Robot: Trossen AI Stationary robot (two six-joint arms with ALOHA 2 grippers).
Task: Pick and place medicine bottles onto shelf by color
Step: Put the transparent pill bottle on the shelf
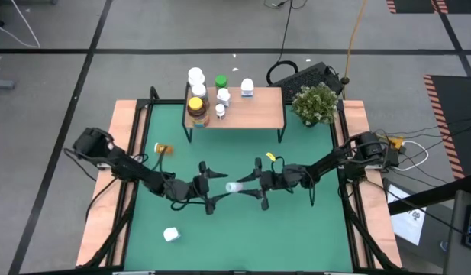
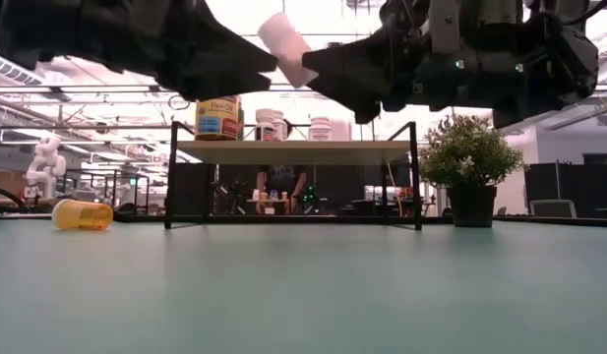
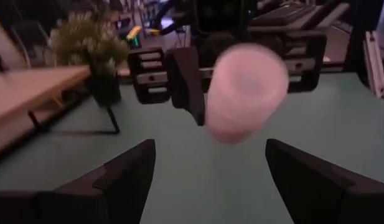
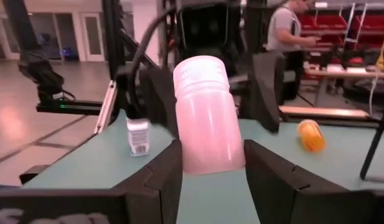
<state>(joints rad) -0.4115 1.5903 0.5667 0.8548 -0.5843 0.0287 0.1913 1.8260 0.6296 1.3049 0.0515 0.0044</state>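
Observation:
A white medicine bottle (image 1: 233, 186) hangs in the air over the middle of the green table, with my right gripper (image 1: 247, 187) shut on it. My left gripper (image 1: 217, 191) faces it from the table's left and is open. Its fingers (image 4: 155, 93) stand on either side of the bottle's free end, apart from it. The shelf (image 1: 254, 111) at the far edge carries an amber bottle with a yellow lid (image 1: 195, 107), a green-capped one (image 1: 220, 81) and several white ones. An orange bottle (image 1: 163, 149) lies on its side on the table. My right gripper pinches the white bottle's body near its base end (image 4: 207, 155) between its two fingers (image 4: 163, 171). The fingers come about level from the table's right and lie along the bottle. The bottle sticks out toward my left gripper, a little tilted, lifted clear of the table (image 2: 286, 47).
A small white jar (image 1: 171, 234) stands near the table's front left. A potted plant (image 1: 317, 103) stands at the far right beside the shelf. Bare green table (image 1: 296, 229) lies in front of both arms. A person stands in the room beyond (image 4: 290, 37).

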